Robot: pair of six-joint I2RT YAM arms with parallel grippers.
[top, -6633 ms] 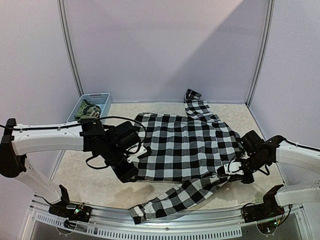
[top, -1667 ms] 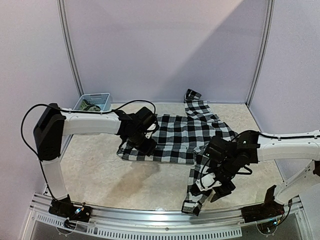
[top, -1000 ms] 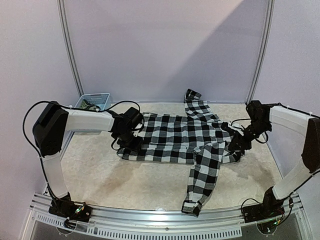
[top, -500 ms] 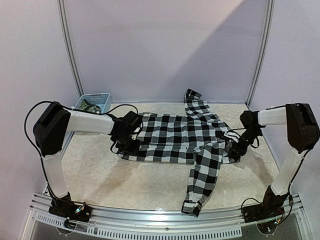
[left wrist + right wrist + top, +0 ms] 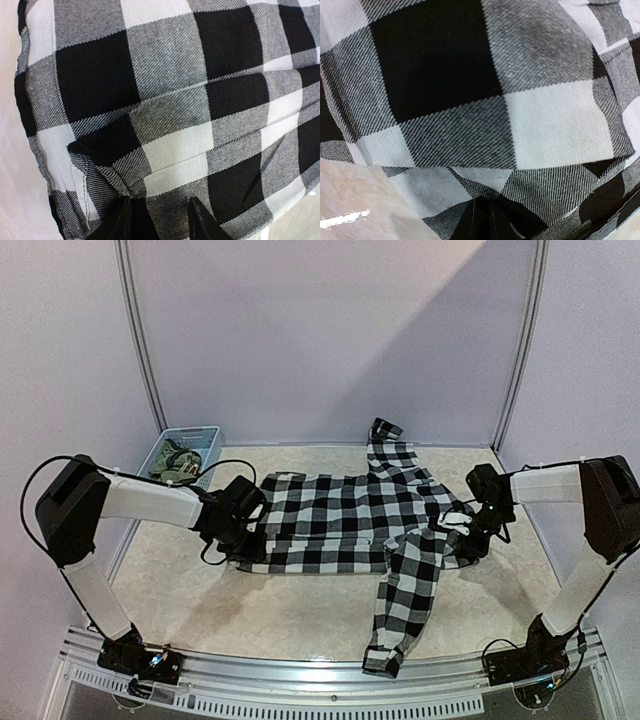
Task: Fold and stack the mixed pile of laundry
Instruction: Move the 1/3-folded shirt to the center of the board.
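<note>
The black-and-white checked shirt (image 5: 350, 520) lies flat across the table, its lower part folded up. One sleeve (image 5: 400, 605) runs toward the front edge and the other sleeve (image 5: 385, 435) points back. My left gripper (image 5: 243, 533) is at the shirt's left edge. In the left wrist view the gripper (image 5: 160, 222) stands open, fingers apart over the checked cloth (image 5: 165, 100). My right gripper (image 5: 468, 532) is at the shirt's right edge. In the right wrist view the gripper (image 5: 487, 220) is shut on a pinch of the checked cloth (image 5: 470, 90). The olive-green shirt (image 5: 175, 460) lies in the basket.
The light blue lattice basket (image 5: 196, 432) stands at the back left corner. Purple walls close in the back and both sides. The metal rail (image 5: 320, 695) runs along the front edge, with the sleeve cuff (image 5: 380, 658) close to it.
The shirt's lower half was folded up and a sleeve swung to the front. Since then my right gripper has closed on the right edge and my left gripper has shifted left along the left edge.
</note>
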